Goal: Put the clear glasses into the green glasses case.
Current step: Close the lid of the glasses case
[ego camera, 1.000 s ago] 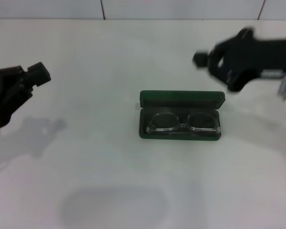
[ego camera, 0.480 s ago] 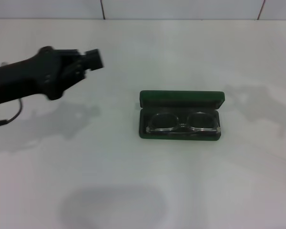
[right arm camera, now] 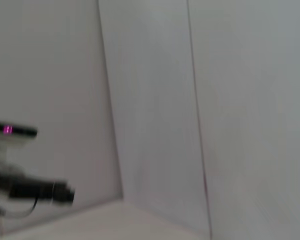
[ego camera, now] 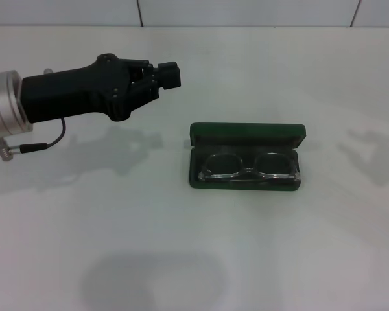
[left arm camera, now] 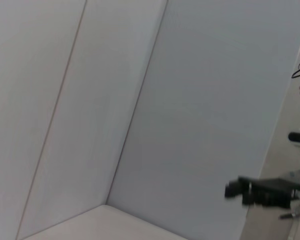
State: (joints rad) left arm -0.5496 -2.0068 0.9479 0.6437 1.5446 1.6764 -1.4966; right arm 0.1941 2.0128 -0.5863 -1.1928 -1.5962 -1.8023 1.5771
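I see the case (ego camera: 247, 157) lying open on the white surface (ego camera: 194, 259), lid propped up at the back, with the glasses (ego camera: 249, 166) resting inside its lower half. My left gripper (ego camera: 170, 73) hangs above the surface, up and to the left of the case and apart from it; its jaws are nearly shut. The right gripper (left arm camera: 233, 188) shows only in the left wrist view, far off, its jaws unreadable.

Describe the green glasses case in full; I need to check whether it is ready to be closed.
The green glasses case is a dark green, rounded-rectangular hard case lying open on the white table, lid raised at the back. The dark-lined tray holds the clear glasses, lenses up. Neither gripper touches it; the left gripper hovers off to its left.
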